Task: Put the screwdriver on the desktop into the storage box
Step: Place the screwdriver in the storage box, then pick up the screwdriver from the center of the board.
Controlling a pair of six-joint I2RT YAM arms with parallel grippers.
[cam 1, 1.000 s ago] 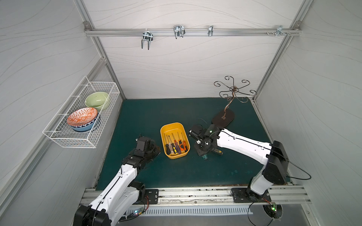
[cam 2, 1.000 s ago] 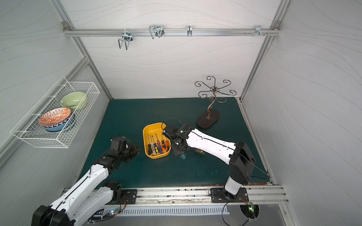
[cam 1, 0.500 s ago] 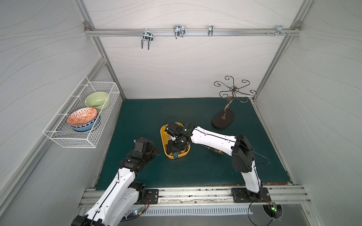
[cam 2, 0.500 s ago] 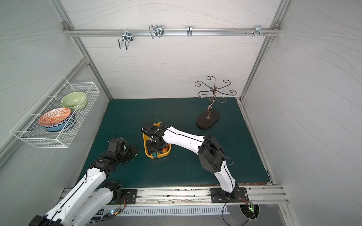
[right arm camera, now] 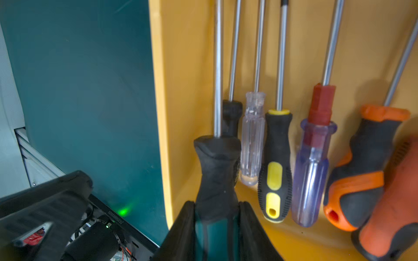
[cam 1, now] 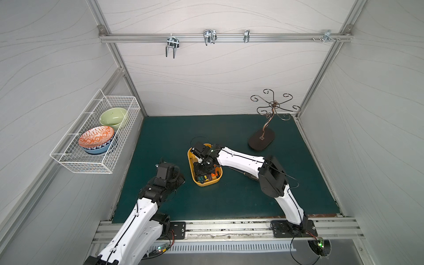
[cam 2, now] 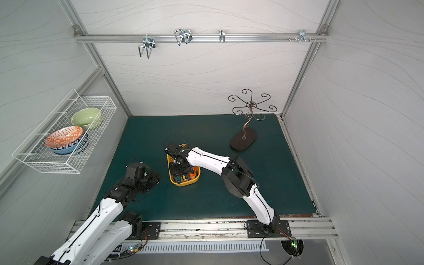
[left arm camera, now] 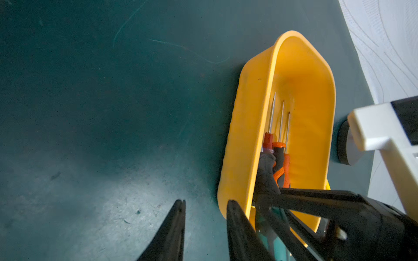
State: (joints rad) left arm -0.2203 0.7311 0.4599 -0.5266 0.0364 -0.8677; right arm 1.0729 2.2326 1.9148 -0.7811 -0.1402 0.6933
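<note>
The right arm [cam 1: 238, 158] hides much of the storage box [cam 1: 207, 182] (also part of a screwdriver [cam 1: 251, 176] beside it).

Black-and-teal screwdriver [right arm camera: 217, 171] hangs lengthwise over the yellow storage box [cam 1: 191, 165] on the desktop [cam 1: 229, 202].

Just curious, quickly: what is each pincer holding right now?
Left pincer: open, holding nothing.
Right pincer: closed on a black-and-teal rubber-handled steel screwdriver.

1. Both top views: high over the desktop [cam 1: 229, 202]'s rail edge, angled down toward the far edge, whole scene.
2. Left wrist: low, close, alongside the storage box [left arm camera: 239, 135]'s outer wall.
3. Right wrist: very close, looking into it along the black-teal screwdriver [right arm camera: 217, 176].
4. All four share the box.
</note>
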